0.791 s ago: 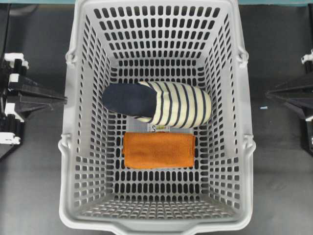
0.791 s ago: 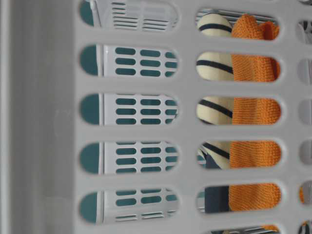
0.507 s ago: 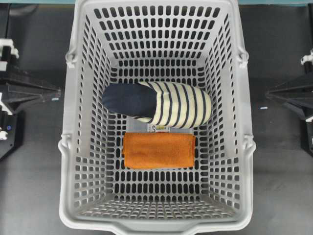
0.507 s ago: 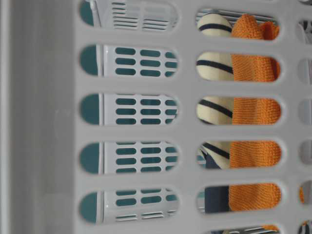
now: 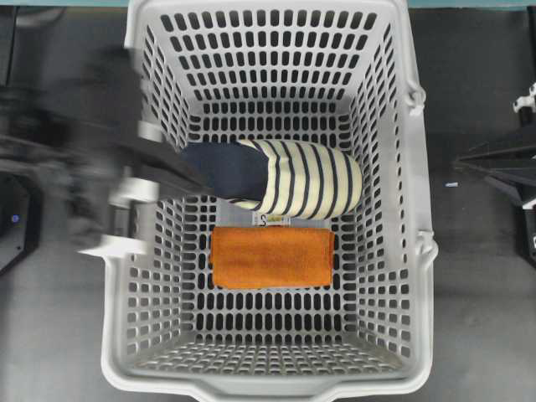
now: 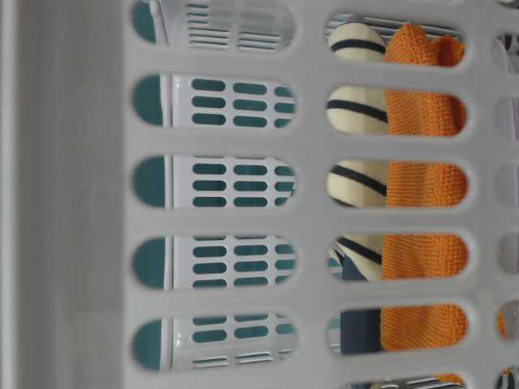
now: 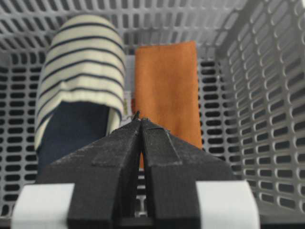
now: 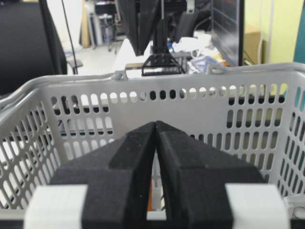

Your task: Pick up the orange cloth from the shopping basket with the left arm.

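The cloth (image 5: 272, 257) lies flat on the basket (image 5: 419, 251) floor, just beside the striped slipper (image 5: 276, 178), a small label between them. The left tool (image 7: 140, 119) is clenched, its fingers pressed together, and is blurred in the overhead view where it crosses the left rim over the slipper's navy end. From the wrist view the cloth is ahead, below and slightly right of the tips. The fingers should be parted before descent, and the tool brought clear of the slipper onto the cloth's near edge. The right tool (image 8: 156, 125) is also clenched, outside the basket.
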